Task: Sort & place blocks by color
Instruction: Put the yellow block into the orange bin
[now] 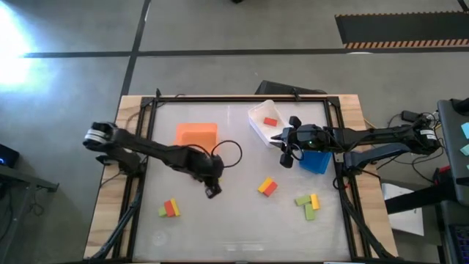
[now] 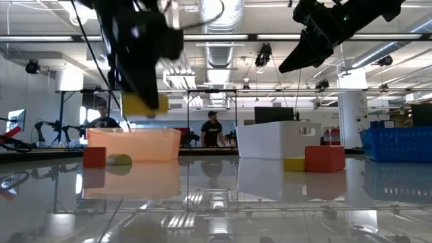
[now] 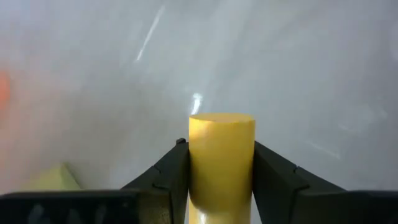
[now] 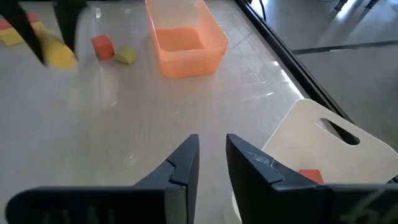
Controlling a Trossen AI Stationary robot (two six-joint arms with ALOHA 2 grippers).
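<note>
A yellow block (image 3: 221, 163) (rounded, standing upright between the fingers) is pinched by the left gripper (image 1: 212, 189) and held clear of the table (image 1: 234, 220), just in front of the orange bin (image 1: 196, 135). Other blocks lie in small clusters on the table: red, yellow and green. One red block (image 1: 270, 122) sits in the white bin (image 1: 258, 125). The right gripper (image 4: 211, 158) hangs above that bin beside the blue bin (image 1: 316, 161), holding nothing, its fingers a narrow gap apart.
</note>
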